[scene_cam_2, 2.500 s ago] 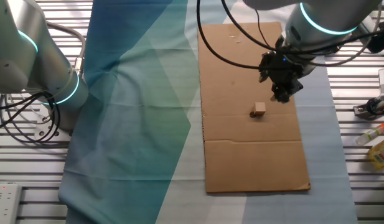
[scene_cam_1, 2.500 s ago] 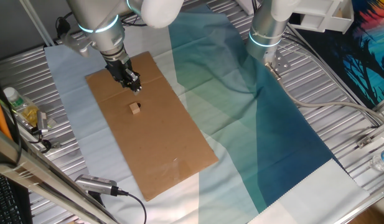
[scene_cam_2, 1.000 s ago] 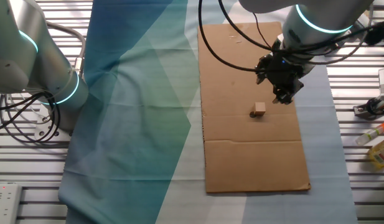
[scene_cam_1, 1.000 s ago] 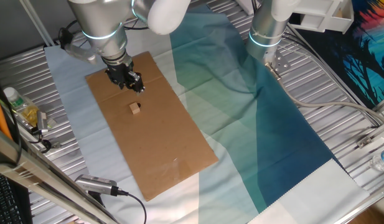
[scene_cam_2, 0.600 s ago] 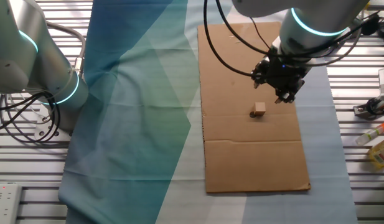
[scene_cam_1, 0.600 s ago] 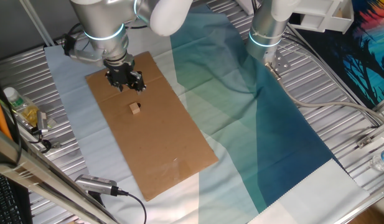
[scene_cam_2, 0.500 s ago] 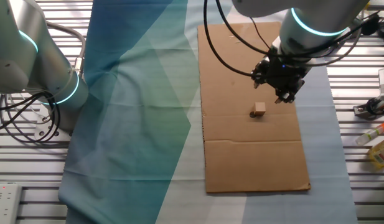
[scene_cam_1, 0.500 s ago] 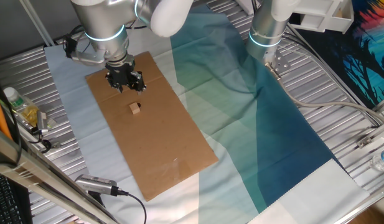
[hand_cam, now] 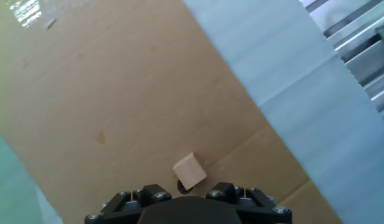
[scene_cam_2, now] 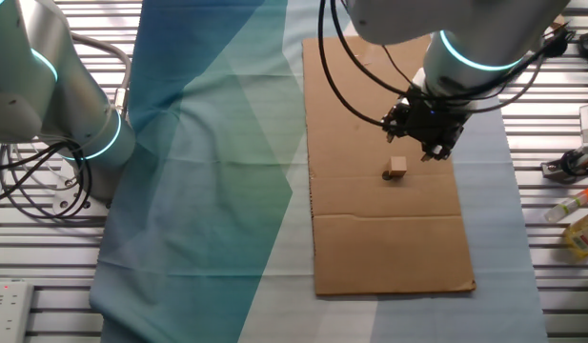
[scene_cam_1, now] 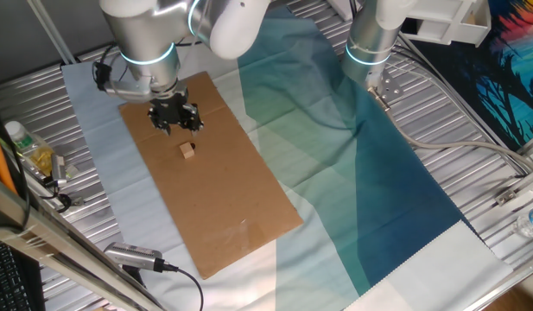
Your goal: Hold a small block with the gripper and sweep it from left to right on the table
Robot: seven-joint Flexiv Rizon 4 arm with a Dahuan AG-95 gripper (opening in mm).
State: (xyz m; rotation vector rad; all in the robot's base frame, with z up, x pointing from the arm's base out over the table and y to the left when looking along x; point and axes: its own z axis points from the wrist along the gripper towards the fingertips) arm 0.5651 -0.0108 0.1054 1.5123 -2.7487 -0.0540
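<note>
Gripper (scene_cam_1: 176, 120) (scene_cam_2: 423, 125) (hand_cam: 187, 198) poised above the cardboard sheet (scene_cam_1: 206, 177) (scene_cam_2: 384, 162) (hand_cam: 117, 93), fingers spread apart and empty. Small block (scene_cam_1: 187, 150) (scene_cam_2: 396, 168) (hand_cam: 190, 171) just below the fingertips in both fixed views, apart from them (no contact), flat on the cardboard. Block showing between the two finger bases in the hand view. Pale blue cloth (scene_cam_1: 93, 151) (scene_cam_2: 517, 210) (hand_cam: 291, 81) beyond the cardboard's edge, over the table (scene_cam_1: 28, 91) (scene_cam_2: 551, 286).

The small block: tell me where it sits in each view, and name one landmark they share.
One fixed view: small block left of centre, just below the gripper.
Other fixed view: block right of centre, below-left of the gripper.
Hand view: block bottom centre.
Shared landmark: brown cardboard beneath it.
</note>
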